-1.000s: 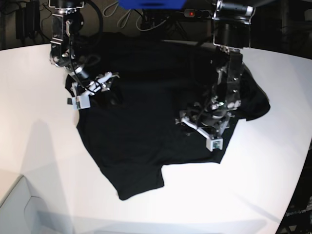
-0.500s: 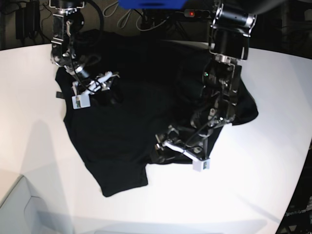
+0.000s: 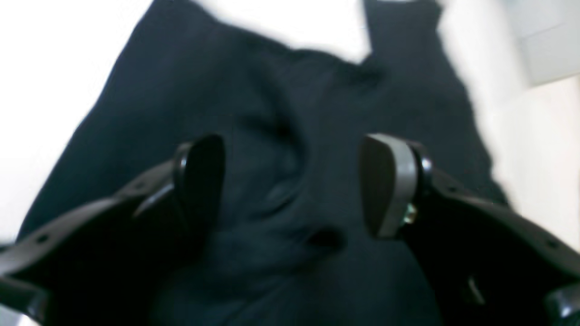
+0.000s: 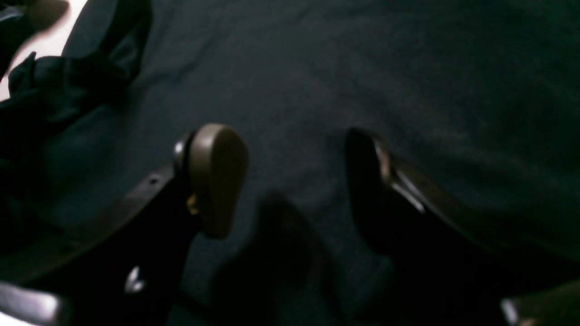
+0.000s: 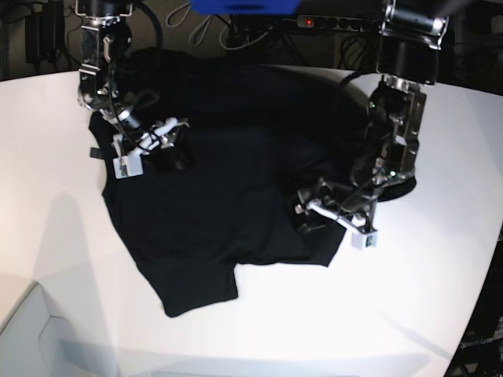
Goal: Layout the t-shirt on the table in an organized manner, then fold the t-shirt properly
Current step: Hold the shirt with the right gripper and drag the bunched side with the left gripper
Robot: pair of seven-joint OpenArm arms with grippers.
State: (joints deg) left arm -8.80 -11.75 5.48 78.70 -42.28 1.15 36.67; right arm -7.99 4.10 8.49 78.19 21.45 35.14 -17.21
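The black t-shirt (image 5: 212, 196) lies spread and rumpled on the white table (image 5: 63, 236), with one corner reaching toward the front edge. My left gripper (image 5: 334, 220) hovers low over the shirt's bunched right side. In the left wrist view the left gripper (image 3: 294, 181) is open, with creased black cloth (image 3: 290, 90) under and between the fingers (image 3: 385, 185), not pinched. My right gripper (image 5: 151, 145) sits at the shirt's upper left. The right wrist view shows the right gripper (image 4: 294, 181) open just above flat black cloth (image 4: 408, 68). No print or label shows.
A pale grey box (image 5: 23, 330) sits at the front left corner. Cables and a power strip (image 5: 314, 22) run behind the table's far edge. Bare white tabletop surrounds the shirt on the left, front and right (image 5: 440, 275).
The left arm first swept toward the front left, and the shirt shifted left with it. It then swung back right over the shirt's right side. The right gripper barely moved.
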